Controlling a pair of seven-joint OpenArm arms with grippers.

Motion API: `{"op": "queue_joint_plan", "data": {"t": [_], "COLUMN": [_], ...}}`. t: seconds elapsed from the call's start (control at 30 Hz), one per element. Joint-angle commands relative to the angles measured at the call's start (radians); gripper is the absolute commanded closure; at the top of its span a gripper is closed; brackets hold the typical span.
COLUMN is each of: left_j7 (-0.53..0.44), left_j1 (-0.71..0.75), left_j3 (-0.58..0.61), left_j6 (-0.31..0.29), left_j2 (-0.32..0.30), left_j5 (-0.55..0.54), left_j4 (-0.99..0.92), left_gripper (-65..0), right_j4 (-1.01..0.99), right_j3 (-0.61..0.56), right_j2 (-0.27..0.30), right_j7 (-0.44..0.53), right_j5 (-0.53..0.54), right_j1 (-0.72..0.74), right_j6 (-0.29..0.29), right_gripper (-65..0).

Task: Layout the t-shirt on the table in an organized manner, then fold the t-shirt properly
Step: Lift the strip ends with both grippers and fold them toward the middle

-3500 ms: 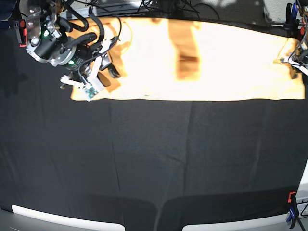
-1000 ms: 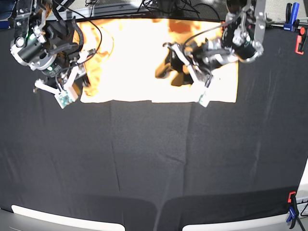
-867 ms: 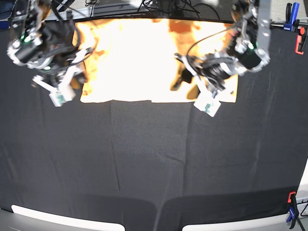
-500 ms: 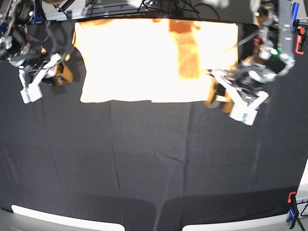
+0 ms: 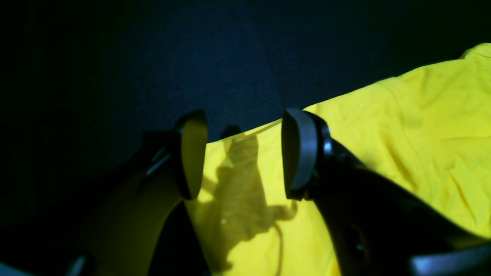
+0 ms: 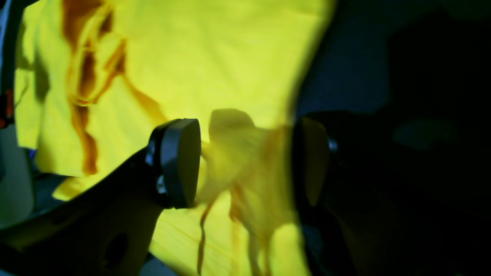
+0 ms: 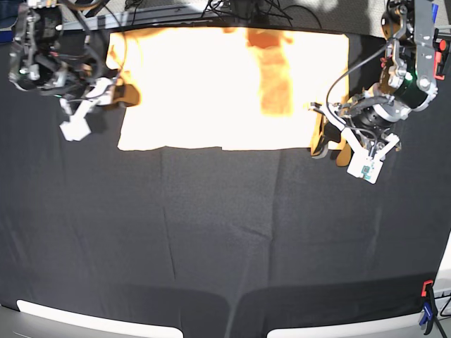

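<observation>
The t-shirt (image 7: 225, 88) is soft, pale orange-yellow cloth, folded into a broad rectangle at the far side of the table (image 7: 225, 239). Its near edge runs straight, and 1 darker folded strip crosses the upper middle. In the wrist views the fabric shows shallow creases and a loose rumpled edge. The table is covered in wrinkled black cloth with long faint seams; a red-and-blue clamp (image 7: 427, 310) grips its near right corner.

The left gripper (image 7: 338, 149) hangs just off the shirt's right edge, its 2 dark rounded fingers (image 5: 299, 153) spread apart over the hem with nothing between them. The right gripper (image 7: 106, 91) sits at the shirt's left edge, fingers (image 6: 178, 165) likewise parted wide, cloth lying loose below them, not pinched.

Compared with 1 second ago, the left arm has pulled outward off the shirt, the right gripper has opened, and the rectangle lies flatter and uncovered.
</observation>
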Motion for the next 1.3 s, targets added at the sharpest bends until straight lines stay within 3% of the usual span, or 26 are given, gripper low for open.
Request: {"op": "queue_joint_plan", "data": {"t": [0.0,0.1,0.37,0.67,0.87,1.03,1.27], "left_j7": [-0.024,-0.024,-0.024,-0.023,-0.023,-0.024,-0.055], "left_j1": [-0.008,-0.008,-0.008,-0.008,-0.006,0.021,0.1], "left_j3": [-0.006,-0.006,-0.006,-0.005,-0.006,-0.006,-0.006], "left_j6": [-0.003,-0.003,-0.003,-0.003,-0.003,-0.003,-0.004], "left_j2": [-0.006,-0.006,-0.006,-0.006,-0.006,-0.006,-0.006], "left_j5": [-0.005,-0.005,-0.002,-0.002,0.047,0.099,0.101], "left_j4": [0.017,0.017,0.017,0.017,0.017,0.017,0.016], "left_gripper": [-28.8,-28.8,-28.8,-28.8,-28.8,-28.8,-28.8], "right_j4": [0.01,0.01,0.01,0.01,0.01,0.012,0.159], "right_j3": [-0.013,-0.058,-0.146,-0.151,-0.129,-0.021,0.037], "right_j2": [0.005,0.002,0.002,-0.003,-0.003,-0.003,-0.024], "right_j7": [0.009,0.037,0.026,0.027,0.028,-0.055,-0.07], "right_j5": [0.006,0.006,0.005,-0.003,-0.051,-0.05,0.002], "right_j1": [0.003,0.003,0.003,0.006,0.029,0.065,0.079], "right_j6": [-0.01,-0.036,-0.038,-0.027,-0.005,-0.004,-0.005], "right_gripper": [-38.3,-38.3,-36.6,-0.6,0.0,0.0,0.0]}}
